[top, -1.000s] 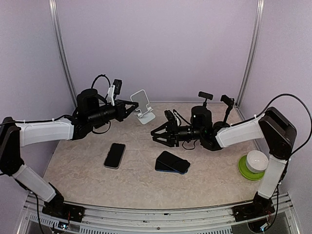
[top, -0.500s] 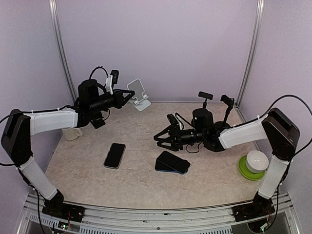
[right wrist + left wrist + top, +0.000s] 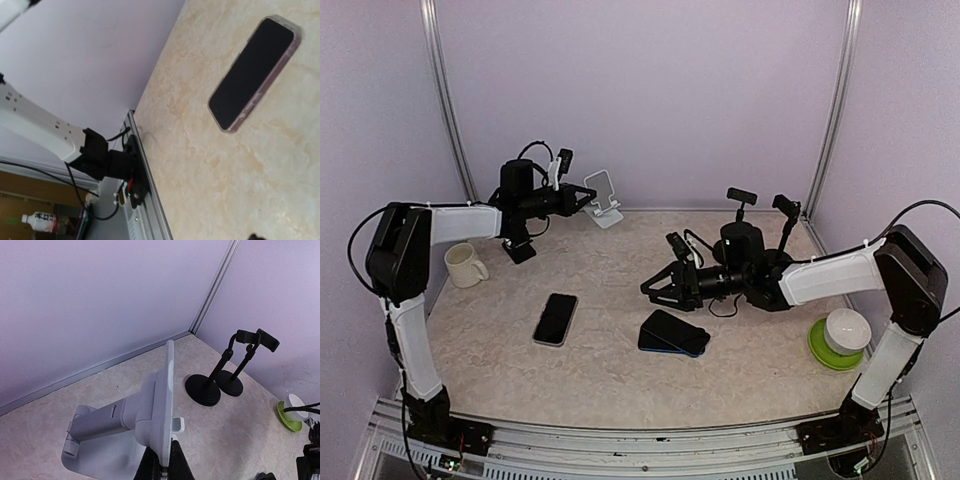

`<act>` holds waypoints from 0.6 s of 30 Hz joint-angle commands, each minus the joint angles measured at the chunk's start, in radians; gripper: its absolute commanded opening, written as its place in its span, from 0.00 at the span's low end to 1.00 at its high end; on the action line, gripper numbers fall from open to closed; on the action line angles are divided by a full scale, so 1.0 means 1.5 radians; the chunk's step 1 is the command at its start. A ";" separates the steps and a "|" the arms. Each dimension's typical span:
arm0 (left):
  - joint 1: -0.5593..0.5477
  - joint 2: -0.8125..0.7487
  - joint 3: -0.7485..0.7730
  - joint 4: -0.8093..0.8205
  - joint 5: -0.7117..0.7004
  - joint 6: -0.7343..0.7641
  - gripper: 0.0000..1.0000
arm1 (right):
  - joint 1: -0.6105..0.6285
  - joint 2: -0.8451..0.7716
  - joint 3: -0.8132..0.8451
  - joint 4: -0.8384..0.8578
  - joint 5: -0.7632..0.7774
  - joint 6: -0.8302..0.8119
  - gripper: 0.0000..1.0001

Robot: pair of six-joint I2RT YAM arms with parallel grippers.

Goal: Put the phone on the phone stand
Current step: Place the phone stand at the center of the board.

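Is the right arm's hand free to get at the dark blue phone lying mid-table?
Probably yes: the right hand is open, empty, and hovers just behind the dark blue phone, with nothing between them.

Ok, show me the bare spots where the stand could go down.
Bare table lies between the mug and the clear-cased phone, and along the near edge. The right is crowded: dark phone, right claw, black holders, bowl.

White phone stand (image 3: 604,195), black phone (image 3: 556,318)
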 commanded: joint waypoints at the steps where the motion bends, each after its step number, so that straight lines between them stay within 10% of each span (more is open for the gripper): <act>1: 0.029 0.053 0.051 -0.007 0.048 0.019 0.00 | -0.004 -0.026 -0.013 -0.018 -0.007 -0.030 0.75; 18: 0.079 0.242 0.194 -0.111 0.075 0.046 0.00 | -0.006 -0.049 -0.015 -0.054 -0.006 -0.055 0.75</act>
